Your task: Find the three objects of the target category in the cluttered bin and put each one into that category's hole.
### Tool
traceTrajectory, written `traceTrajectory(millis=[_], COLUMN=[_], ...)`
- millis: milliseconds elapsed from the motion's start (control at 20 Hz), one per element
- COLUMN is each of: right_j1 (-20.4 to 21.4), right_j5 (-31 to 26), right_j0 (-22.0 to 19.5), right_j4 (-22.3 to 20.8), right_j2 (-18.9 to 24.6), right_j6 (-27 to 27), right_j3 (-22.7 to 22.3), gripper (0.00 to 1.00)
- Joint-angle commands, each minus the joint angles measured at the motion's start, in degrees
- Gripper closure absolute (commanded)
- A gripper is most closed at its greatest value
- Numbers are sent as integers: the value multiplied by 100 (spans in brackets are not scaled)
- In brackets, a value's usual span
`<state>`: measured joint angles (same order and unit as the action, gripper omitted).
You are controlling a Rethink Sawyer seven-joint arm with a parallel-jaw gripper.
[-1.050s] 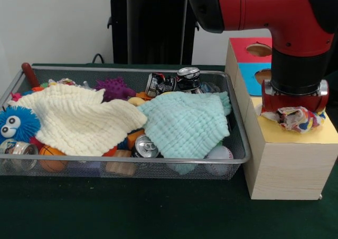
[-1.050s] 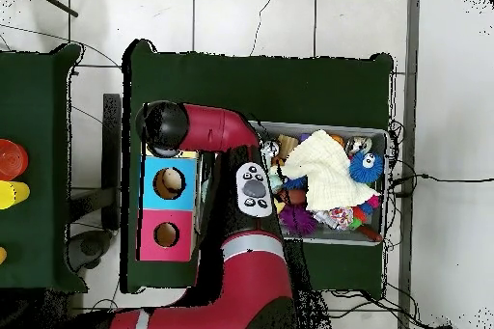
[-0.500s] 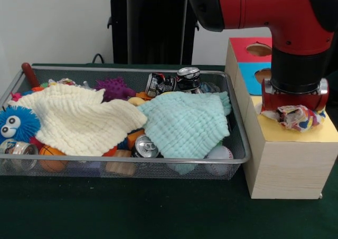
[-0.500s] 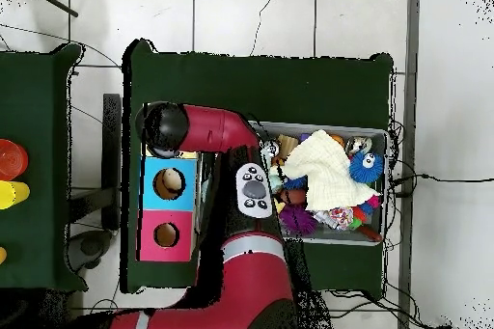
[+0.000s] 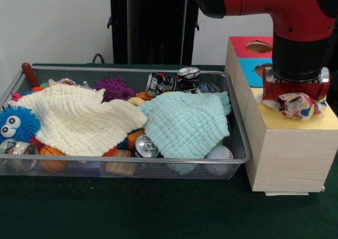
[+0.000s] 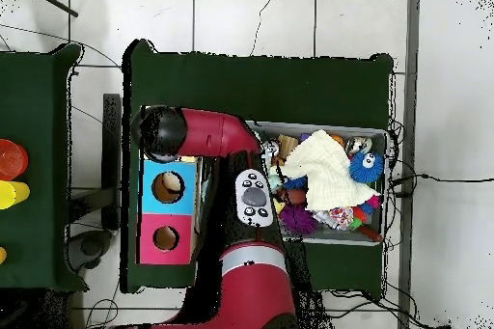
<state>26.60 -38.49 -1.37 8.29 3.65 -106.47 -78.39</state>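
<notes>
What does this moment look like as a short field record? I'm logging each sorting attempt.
arm: over the box's yellow section
gripper: low over the yellow top, fingers hidden
wrapper: crumpled, multicoloured, under the gripper on the yellow top
bin: beside the box, full of clutter
cloths: cream and mint, draped over the clutter

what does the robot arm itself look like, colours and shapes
The arm is made of thick, rounded red segments with black joints between them. A black cylindrical wrist comes down to a red end piece with a metallic silver band, where the gripper sits. From overhead, a grey oval panel with dark buttons shows on a black section, and a rounded black cap closes one joint.
</notes>
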Motion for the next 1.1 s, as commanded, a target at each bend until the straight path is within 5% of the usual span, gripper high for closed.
traceTrajectory(millis=[50,450,500,1100], right_j1=[651,549,541,497], right_j5=[-437,-549,-553,-506], right_j0=[-152,-134,-135,-139], right_j4=[-118,-202,-210,-279], right_j2=[166,119,117,115], right_j6=[-309,-283,-277,-259], right_j3=[-670,-551,-543,-488], gripper=[0,0,100,100])
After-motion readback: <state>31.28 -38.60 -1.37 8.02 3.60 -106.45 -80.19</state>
